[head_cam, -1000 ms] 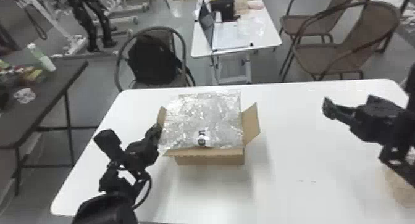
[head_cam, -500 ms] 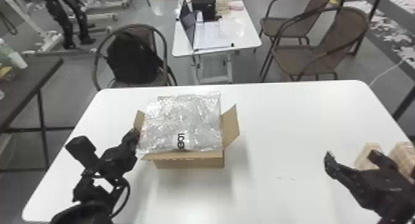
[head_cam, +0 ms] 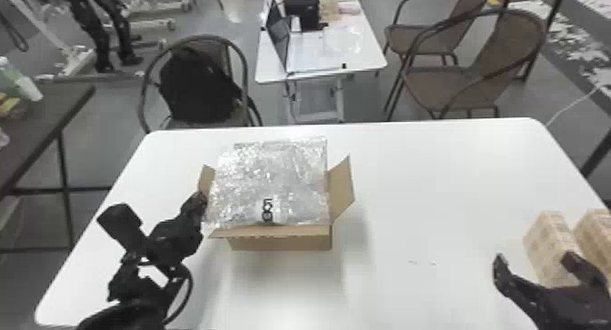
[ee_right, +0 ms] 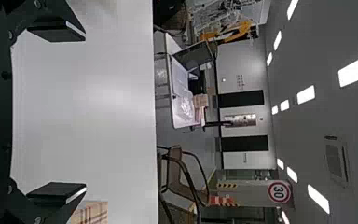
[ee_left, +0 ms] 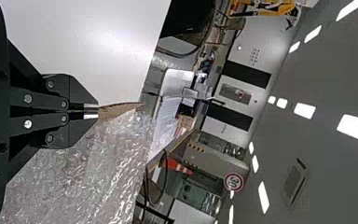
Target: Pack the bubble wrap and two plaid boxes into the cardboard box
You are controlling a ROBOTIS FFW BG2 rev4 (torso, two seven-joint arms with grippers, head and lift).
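The cardboard box (head_cam: 282, 242) stands on the table with its side flaps spread, and the bubble wrap (head_cam: 282, 179) lies flat across its top. At the box's left flap is my left gripper (head_cam: 200, 201); the left wrist view has this left gripper (ee_left: 91, 111) pinching the edge of the cardboard flap (ee_left: 116, 110), with bubble wrap (ee_left: 79, 182) alongside. My right gripper (head_cam: 535, 260) is spread open close to two plaid boxes (head_cam: 548, 242) (head_cam: 598, 236) at the table's right. In its wrist view, the right gripper (ee_right: 86, 112) has nothing between its fingers, and part of a plaid box (ee_right: 91, 213) appears beside one finger.
Bare white tabletop (head_cam: 423, 192) separates the cardboard box from the plaid boxes. Beyond the far edge stand a chair with a black bag (head_cam: 195, 88), a small table (head_cam: 363, 56) and brown chairs (head_cam: 473, 70). A dark table (head_cam: 41, 120) is at the left.
The head view has turned rightward, bringing the plaid boxes into sight. My right gripper has come closer to them and now shows its fingers apart. The left gripper stays at the flap.
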